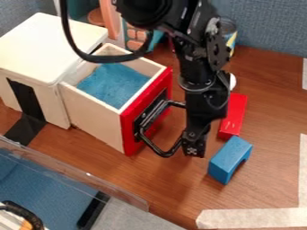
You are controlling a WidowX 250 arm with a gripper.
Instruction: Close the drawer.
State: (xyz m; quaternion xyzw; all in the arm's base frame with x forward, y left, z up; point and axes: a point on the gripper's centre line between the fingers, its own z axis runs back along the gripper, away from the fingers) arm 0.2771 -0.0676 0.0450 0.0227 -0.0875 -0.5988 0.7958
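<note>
The drawer (93, 112) is pulled out of a white wooden cabinet (48, 45), with its red front (130, 130) facing lower right. Blue material lines the inside of the drawer. A black handle (157, 148) sticks out from the red front. My black gripper (194, 146) hangs just right of the handle's outer part, low over the table; whether it touches the handle I cannot tell. The arm comes down from the top edge, in front of part of the area behind the drawer.
Right of the gripper, a blue arched block (230, 159) and a red block (234, 116) lie on the wooden table (273, 114). Toy pieces and a can stand behind the drawer. A clear panel edge crosses the lower left, and white tape (252, 218) marks the lower right.
</note>
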